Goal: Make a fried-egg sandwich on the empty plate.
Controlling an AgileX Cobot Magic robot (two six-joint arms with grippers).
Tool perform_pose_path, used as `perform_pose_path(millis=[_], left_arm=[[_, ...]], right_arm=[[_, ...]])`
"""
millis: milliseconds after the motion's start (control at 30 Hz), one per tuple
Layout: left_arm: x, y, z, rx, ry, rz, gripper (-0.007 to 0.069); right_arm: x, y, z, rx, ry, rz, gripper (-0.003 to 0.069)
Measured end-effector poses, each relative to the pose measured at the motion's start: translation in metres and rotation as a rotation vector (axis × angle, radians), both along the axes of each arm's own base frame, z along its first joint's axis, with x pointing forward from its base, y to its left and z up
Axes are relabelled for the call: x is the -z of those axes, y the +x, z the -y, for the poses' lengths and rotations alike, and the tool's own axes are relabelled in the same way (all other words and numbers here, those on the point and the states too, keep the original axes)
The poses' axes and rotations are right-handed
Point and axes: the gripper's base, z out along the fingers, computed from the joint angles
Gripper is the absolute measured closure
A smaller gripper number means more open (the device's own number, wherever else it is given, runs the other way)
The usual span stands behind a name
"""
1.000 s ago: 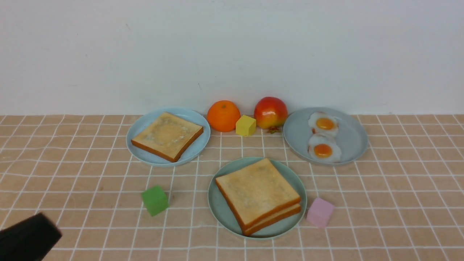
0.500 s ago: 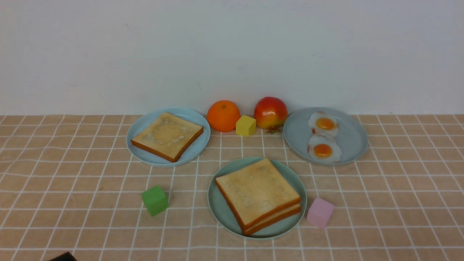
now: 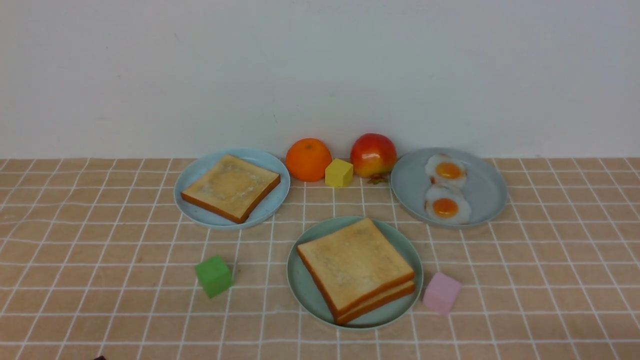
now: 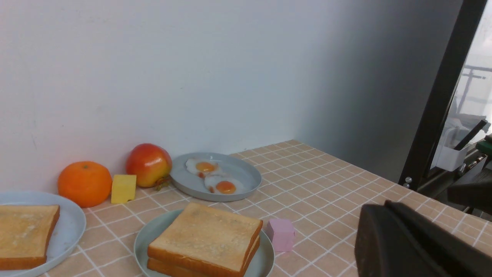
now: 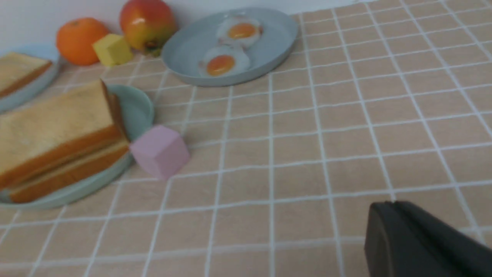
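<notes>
Taking the mint-green plate (image 3: pixel 304 290) as the clock's centre, seen from the front.

On that plate, covering most of it: the sandwich (image 3: pixel 355 265), two square golden toast slices stacked nearly flush, with darker orange-brown crusts and one corner pointing toward six o'clock. Between the crusts, in the right wrist view, only a pale band. Egg inside or not: cannot tell from any view.

At ten o'clock, well apart: a pale blue plate (image 3: pixel 272 202) with a single toast slice (image 3: pixel 230 187) lying flat on it.

At two o'clock: a grey-blue plate (image 3: pixel 487 192) carrying two fried eggs (image 3: pixel 445 205), yolks up, whites touching, both near that plate's middle.

Along the white wall (image 3: pixel 320 75), around twelve:
- toward eleven, an orange (image 3: pixel 308 160)
- at twelve, just beside the orange, a yellow cube (image 3: pixel 339 173)
- toward one, an apple (image 3: pixel 373 155), red and yellow, just beside the grey-blue plate's rim

At nine o'clock, a green cube (image 3: pixel 214 276), clear of the mint-green rim. At four o'clock, a pink cube (image 3: pixel 441 292), just beside that rim. Touching or not: cannot tell.

Under everything, a tan tablecloth (image 3: pixel 550 280) with a white grid.

Left gripper (image 4: pixel 380 209): dark fingers pressed together, nothing between them, well apart from the sandwich.

Right gripper (image 5: pixel 386 211): likewise closed tight and empty, above bare tablecloth, well apart from the pink cube and the sandwich.
</notes>
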Motion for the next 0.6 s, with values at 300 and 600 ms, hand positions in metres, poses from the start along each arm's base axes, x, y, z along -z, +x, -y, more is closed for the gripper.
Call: perform_pose_path(millis=[300, 600], left_arm=[[0.0001, 0.0, 0.0, 0.0, 0.0, -0.001, 0.0637], [0.0003, 0.0, 0.0001, 0.001, 0.002, -0.002, 0.063]], right_arm=[[0.0009, -0.0003, -0.0001, -0.012, -0.039, -0.008, 0.0673], [0.0009, -0.0004, -0.0002, -0.013, -0.039, -0.011, 0.0671]])
